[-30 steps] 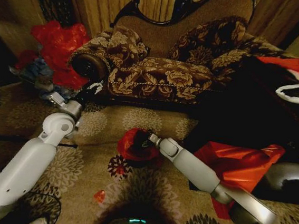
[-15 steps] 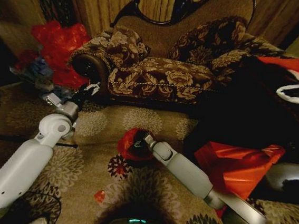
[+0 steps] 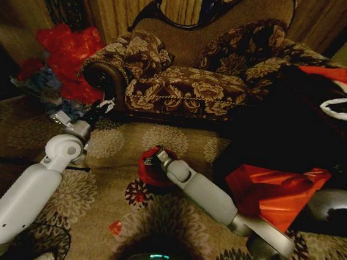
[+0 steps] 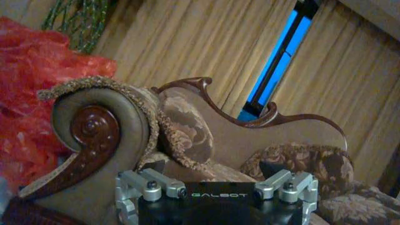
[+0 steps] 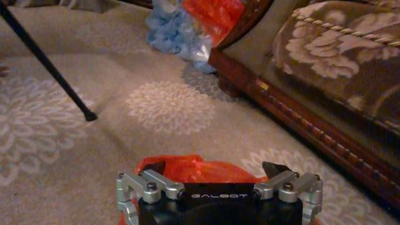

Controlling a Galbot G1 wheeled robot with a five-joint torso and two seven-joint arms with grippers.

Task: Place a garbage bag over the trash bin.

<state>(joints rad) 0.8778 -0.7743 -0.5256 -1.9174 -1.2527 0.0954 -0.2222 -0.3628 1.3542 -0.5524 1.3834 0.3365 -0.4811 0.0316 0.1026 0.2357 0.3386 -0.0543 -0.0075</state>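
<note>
Nearest, centre foreground of head view: robot base edge, w/ a small red scrap [image 3: 115, 227] on the patterned carpet [image 3: 171, 219] just left of it. R arm runs from near right toward centre; right gripper [image 3: 150, 160] sits at the top of the garbage bag [image 3: 150, 172], red film draped over the trash bin [image 3: 163, 187], of which a dark part shows at the bag's lower right. In right wrist view the fingers [image 5: 154, 168] stand apart, w/ red film bunched betw. them; whether they pinch it cannot be told. Right of the arm: flat red stack [image 3: 275, 192] against a large black mass [image 3: 296, 132]. Left: L arm raised, left gripper [image 3: 105, 105] near the sofa's scrolled wooden armrest [image 3: 100, 77], touching nothing; its fingers [image 4: 151, 167] stand apart, nothing betw. them. Far: floral sofa [image 3: 190, 82], red and blue plastic mound [image 3: 63, 58] at far left, curtains [image 3: 143, 1] behind.
</note>
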